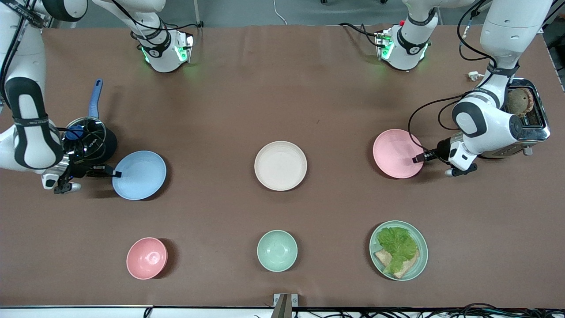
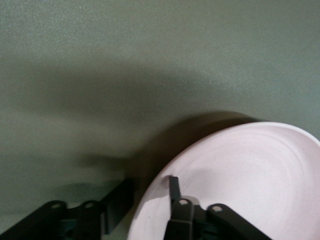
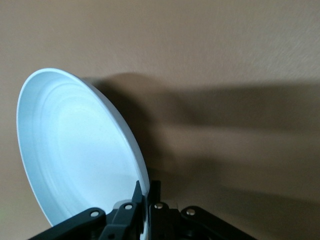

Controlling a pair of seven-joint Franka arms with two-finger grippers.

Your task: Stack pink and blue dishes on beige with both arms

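Beige plate (image 1: pixel 280 165) flat at centre of the desk (image 1: pixel 265 88), bare; blue plate (image 1: pixel 139 175) toward the right arm's end and pink plate (image 1: pixel 398 153) toward the left arm's end, both well apart from it. Right gripper (image 1: pixel 115 174) has its fingers (image 3: pixel 136 192) pinched closed across the blue plate's rim, plate tilted with a shadow beneath; left gripper (image 1: pixel 418 159) is at the pink plate's rim, one finger inside and one outside with a gap, not clamped. Nearer the front camera: pink bowl (image 1: pixel 147 258), green bowl (image 1: pixel 277 250), green plate with lettuce and bread (image 1: pixel 398 250).
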